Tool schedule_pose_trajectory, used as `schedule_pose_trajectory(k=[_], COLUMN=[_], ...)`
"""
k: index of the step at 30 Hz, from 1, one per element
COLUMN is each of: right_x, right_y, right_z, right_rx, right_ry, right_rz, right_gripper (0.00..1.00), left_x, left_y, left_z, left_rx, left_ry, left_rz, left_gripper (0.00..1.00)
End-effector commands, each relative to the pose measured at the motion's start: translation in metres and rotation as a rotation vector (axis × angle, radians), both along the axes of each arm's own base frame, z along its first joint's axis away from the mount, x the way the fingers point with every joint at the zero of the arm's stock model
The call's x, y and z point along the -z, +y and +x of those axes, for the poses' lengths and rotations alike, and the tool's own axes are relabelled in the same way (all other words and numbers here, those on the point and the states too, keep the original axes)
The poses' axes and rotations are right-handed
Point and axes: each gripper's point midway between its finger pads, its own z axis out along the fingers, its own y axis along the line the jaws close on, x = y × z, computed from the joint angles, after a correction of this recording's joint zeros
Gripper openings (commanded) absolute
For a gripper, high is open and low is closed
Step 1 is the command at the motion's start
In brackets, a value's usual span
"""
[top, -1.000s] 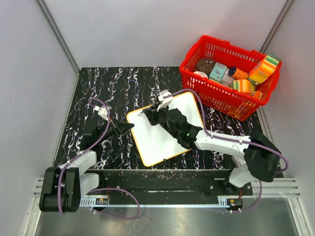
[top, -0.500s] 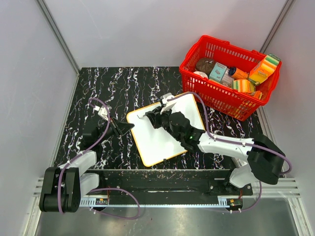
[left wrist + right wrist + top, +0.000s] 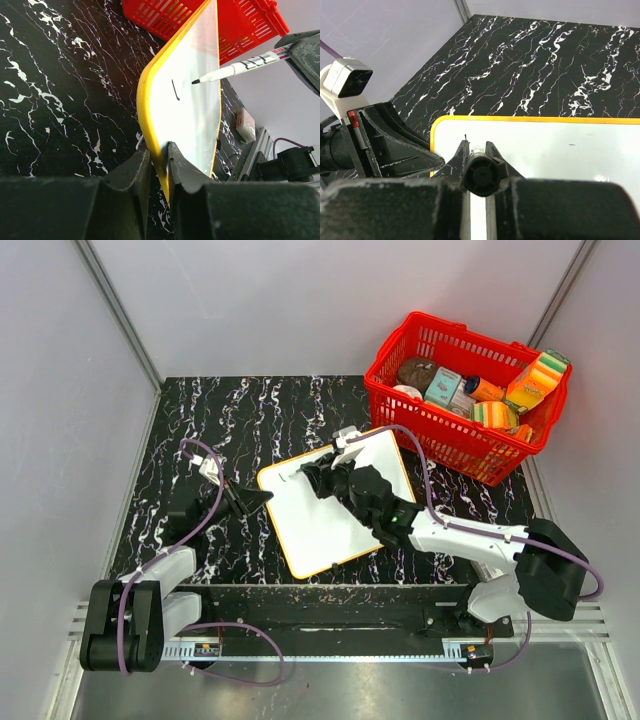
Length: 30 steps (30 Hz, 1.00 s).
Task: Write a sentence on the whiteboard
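The whiteboard (image 3: pixel 325 520), white with an orange-yellow rim, lies askew on the black marble table. My left gripper (image 3: pixel 262 498) is shut on its left edge; the left wrist view shows the rim (image 3: pixel 150 115) pinched between the jaws. My right gripper (image 3: pixel 312 472) is over the board's far left part, shut on a white marker (image 3: pixel 240 66) with a black tip. The tip points at the board just right of a short black stroke (image 3: pixel 175 90). I cannot tell whether it touches. In the right wrist view the marker's black end (image 3: pixel 480 175) sits between the fingers above the board (image 3: pixel 560 150).
A red basket (image 3: pixel 400 415) with several packages and sponges stands at the back right, close to the board's far right corner. Grey walls close the table on the left, back and right. A metal rail runs along the near edge.
My right gripper with the marker has shifted slightly right along the board's far edge. A short black stroke now shows near the board's left end. The left gripper has not moved.
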Motion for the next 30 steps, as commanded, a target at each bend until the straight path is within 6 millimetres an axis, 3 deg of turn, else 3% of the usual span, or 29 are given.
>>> schedule_pose_trajectory(k=[1,11,30], right_x=[-0.037,-0.040,-0.009], right_y=[0.000,0.010,0.010], right_z=[0.007,0.013,0.019], right_rx=[0.038,0.039,0.069], right_ry=[-0.055,-0.062,-0.018], right_rz=[0.061,0.059,0.002], right_gripper=[0.00,0.00,0.00], left_x=[0.002,0.002,0.003], left_y=[-0.001,-0.002,-0.002], left_z=[-0.002,-0.003,-0.003], left_rx=[0.027,0.031,0.030], left_ry=[-0.068,-0.069,-0.067], left_rz=[0.039,0.038,0.038], left_gripper=[0.00,0.00,0.00])
